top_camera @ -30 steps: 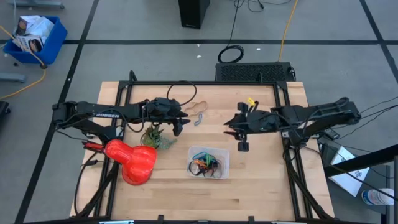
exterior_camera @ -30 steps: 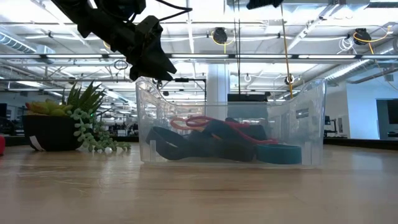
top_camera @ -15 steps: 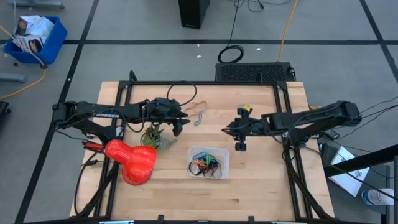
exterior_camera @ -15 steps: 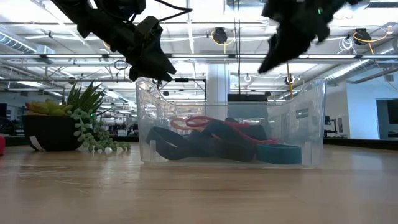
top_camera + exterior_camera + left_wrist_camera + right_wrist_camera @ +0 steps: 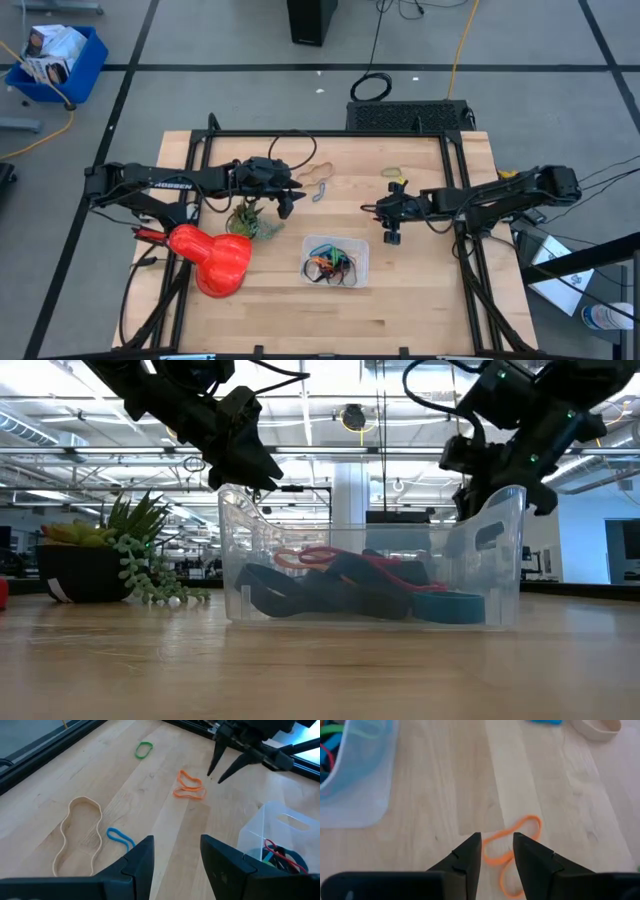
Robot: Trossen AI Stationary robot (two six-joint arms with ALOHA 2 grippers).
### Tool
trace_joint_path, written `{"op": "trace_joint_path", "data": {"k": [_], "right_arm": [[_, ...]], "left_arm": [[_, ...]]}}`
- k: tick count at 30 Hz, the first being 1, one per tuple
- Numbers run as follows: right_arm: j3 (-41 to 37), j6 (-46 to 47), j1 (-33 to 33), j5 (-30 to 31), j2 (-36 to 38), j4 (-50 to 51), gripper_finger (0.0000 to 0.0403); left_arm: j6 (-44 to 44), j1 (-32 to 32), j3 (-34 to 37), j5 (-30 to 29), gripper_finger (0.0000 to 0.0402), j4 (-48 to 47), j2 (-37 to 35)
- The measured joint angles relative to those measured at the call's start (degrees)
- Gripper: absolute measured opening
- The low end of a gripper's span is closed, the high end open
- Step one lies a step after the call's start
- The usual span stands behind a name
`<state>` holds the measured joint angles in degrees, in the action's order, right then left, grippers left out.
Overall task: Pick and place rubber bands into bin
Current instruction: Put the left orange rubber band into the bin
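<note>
We find the right gripper [image 5: 496, 851] low over the table [image 5: 420, 300], its two fingers spread a little, with an orange rubber band [image 5: 512, 851] lying flat on the wood directly beneath and between the tips. From the left wrist view the same gripper [image 5: 221, 774] points down with the orange band [image 5: 189, 787] just beside its tips; we cannot tell whether the tips touch it. Nothing is pinched.

The bin [image 5: 336, 261] sits near this gripper, off to one side and nearer the table's front edge, holding a tangle of rubber bands [image 5: 330, 265] in red, black, blue and orange. In the low view it stands upright on the wood.

We note the left gripper [image 5: 176, 851] hovering over the far side of the table, fingers spread and empty. Ahead of it lie a tan band [image 5: 77, 836] and a blue band [image 5: 120, 838] close together, and farther off a green band [image 5: 144, 750].

A potted plant [image 5: 248, 217] and a red object [image 5: 213, 257] stand near the left arm.
</note>
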<state>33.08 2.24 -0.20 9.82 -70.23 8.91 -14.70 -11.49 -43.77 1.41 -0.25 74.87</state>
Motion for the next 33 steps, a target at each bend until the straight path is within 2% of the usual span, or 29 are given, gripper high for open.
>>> {"op": "trace_joint_path", "data": {"k": [5,12,21,33], "right_arm": [[-2.16,-1.47,-1.11,-2.41,0.02,-3.55,0.0104],[-2.8,-3.05,-2.1,-2.6,-1.52,-5.39,0.0104],[-2.82,-6.36,-2.13,-2.64,-7.2,-8.31,0.0104],[-2.6,-3.75,-2.26,-2.62,-13.85,-9.51,0.0098]], "left_arm": [[0.0,0.0,0.0,0.0,0.0168,0.02,0.02],[0.0,0.0,0.0,0.0,0.0168,0.02,0.01],[-0.01,0.0,0.0,-0.01,0.0168,0.02,0.02],[1.11,0.0,0.0,-0.02,0.0168,0.02,0.01]]}}
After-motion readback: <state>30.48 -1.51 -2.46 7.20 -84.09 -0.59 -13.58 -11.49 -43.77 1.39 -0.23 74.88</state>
